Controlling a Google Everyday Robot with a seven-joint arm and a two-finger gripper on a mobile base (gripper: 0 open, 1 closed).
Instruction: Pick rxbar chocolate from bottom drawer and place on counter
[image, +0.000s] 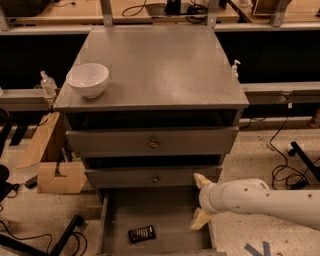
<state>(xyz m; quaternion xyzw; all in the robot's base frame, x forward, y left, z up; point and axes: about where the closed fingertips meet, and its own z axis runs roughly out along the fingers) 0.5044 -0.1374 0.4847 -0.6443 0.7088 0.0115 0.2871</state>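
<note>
The two-finger tool (201, 200), at the end of a smooth white arm (260, 200) reaching in from the right, hangs over the right edge of the pulled-out bottom drawer (165, 212). The drawer is a grey metal tray with a flat floor and low side walls. The tool's two tan fingers (202, 179) are spread wide apart, one nearer the cabinet and one nearer the camera, and nothing is held between them.

One rxbar chocolate (141, 233), a small, flat, nearly black wrapped bar with faint pale print, lies flat on the drawer floor. It is left of the tool and clearly apart from it, toward the front of the drawer. Its long axis runs roughly left to right, with the right end angled slightly toward the cabinet.

Above the open drawer are two grey drawer fronts (150, 142), each with one small round knob. On top is the counter (165, 65), a broad, flat grey metal surface with a dull sheen. It carries one round white bowl (87, 79) near its front left corner. One brown cardboard box (57, 176) sits on the floor to the left of the cabinet.
</note>
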